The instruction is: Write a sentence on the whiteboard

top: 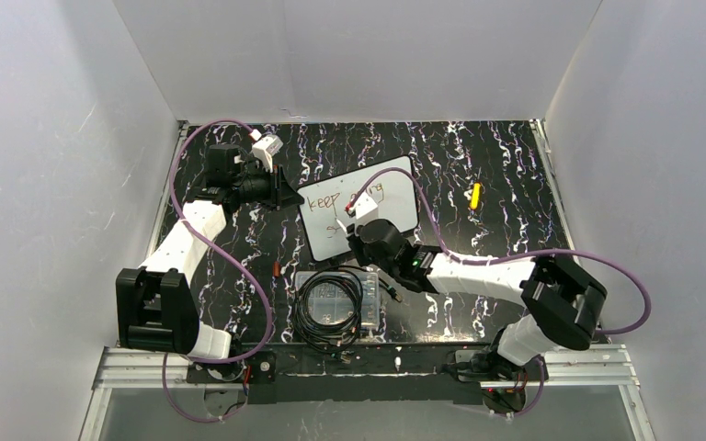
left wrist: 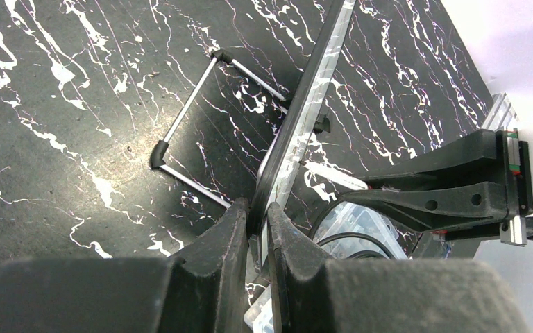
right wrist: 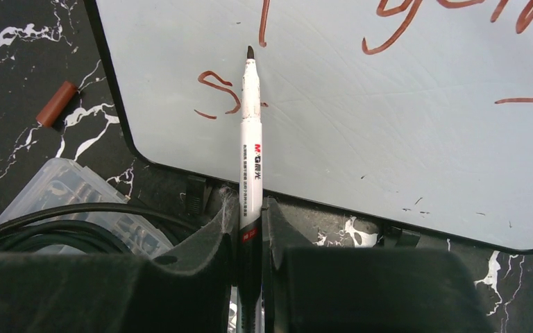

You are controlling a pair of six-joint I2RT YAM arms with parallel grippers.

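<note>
The whiteboard stands tilted at mid-table, its left edge pinched in my shut left gripper. In the left wrist view the board runs edge-on straight out of that gripper, its wire stand behind it. The sentence reads "keep" and a second word on the top line. Below, in the right wrist view, an "S" and a partly hidden stroke after it start the second line. My right gripper is shut on a white marker, whose dark tip sits at the board just right of the "S".
A clear plastic box with a coiled black cable sits just in front of the board, close under my right wrist. The brown marker cap lies on the table left of the board. A small yellow object lies to the right.
</note>
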